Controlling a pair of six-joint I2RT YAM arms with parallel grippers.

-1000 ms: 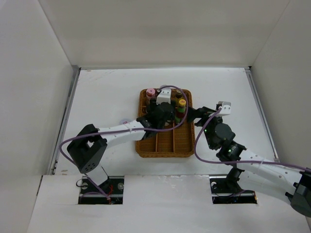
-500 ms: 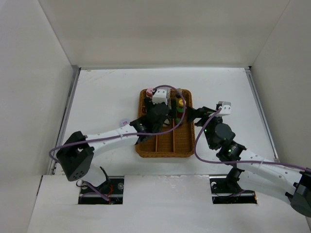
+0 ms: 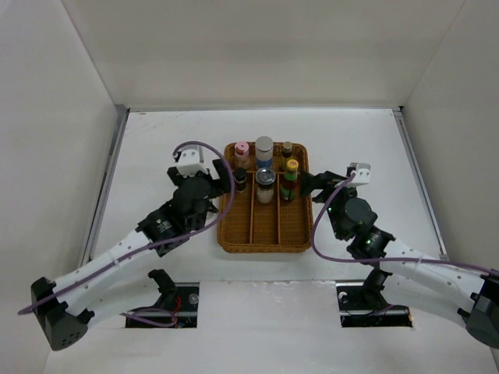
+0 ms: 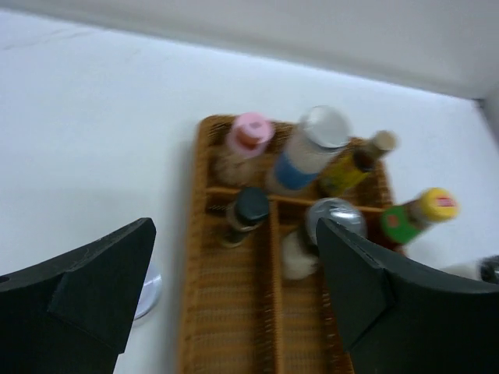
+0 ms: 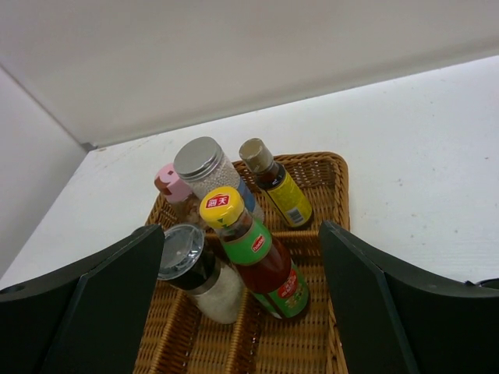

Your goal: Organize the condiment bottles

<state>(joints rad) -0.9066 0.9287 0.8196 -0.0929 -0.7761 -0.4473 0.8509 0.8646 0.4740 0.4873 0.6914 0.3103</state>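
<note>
White table point(image 3: 156, 148), plain white walls point(image 3: 257, 54) on three sides. Wicker tray point(image 3: 265, 234) at centre; condiment bottles point(image 3: 264, 148) stood clustered in its far compartments. Left gripper point(image 3: 224, 184) just left of tray, right gripper point(image 3: 309, 187) just right, both spread wide, holding nothing. Small pale disc point(image 4: 146, 287) lay left of tray

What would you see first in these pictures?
A brown wicker tray sits mid-way across the white table, with six condiment bottles crowded at its far end. The yellow-capped bottle with a green label stands out. The left gripper and right gripper sit open on either side.
</note>
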